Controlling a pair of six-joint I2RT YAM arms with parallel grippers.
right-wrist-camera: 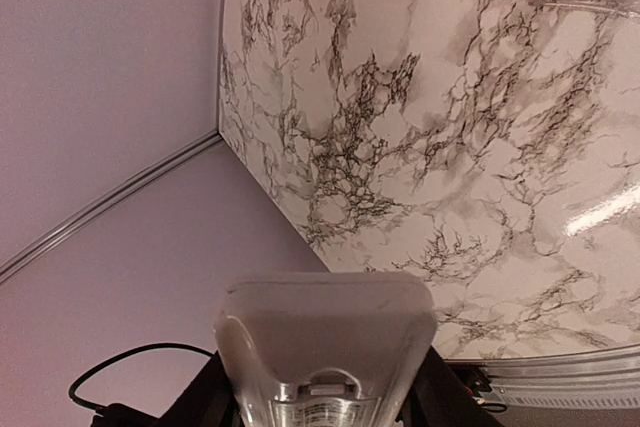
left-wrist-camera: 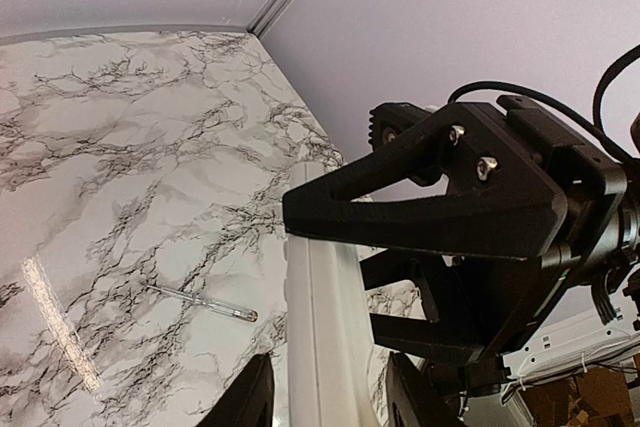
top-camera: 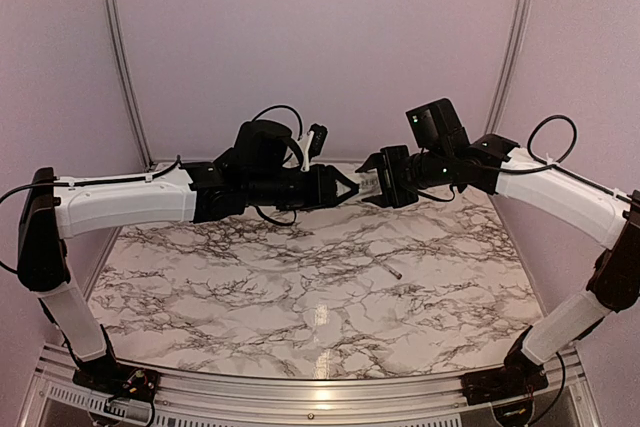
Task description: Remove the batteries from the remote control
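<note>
My left claw (top-camera: 347, 188) is a little open around the white remote (left-wrist-camera: 322, 327), with thin gaps on both sides. The remote is up in the air over the table (top-camera: 250, 287). My right claw (top-camera: 377, 187) pinches it tight. A thin grey rod (top-camera: 393, 270) lies on the table below

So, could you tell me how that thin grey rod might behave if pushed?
The thin rod looks round, so it would probably roll. It lies flat on the glossy marble table, so it may also slide and be awkward to pinch.
</note>
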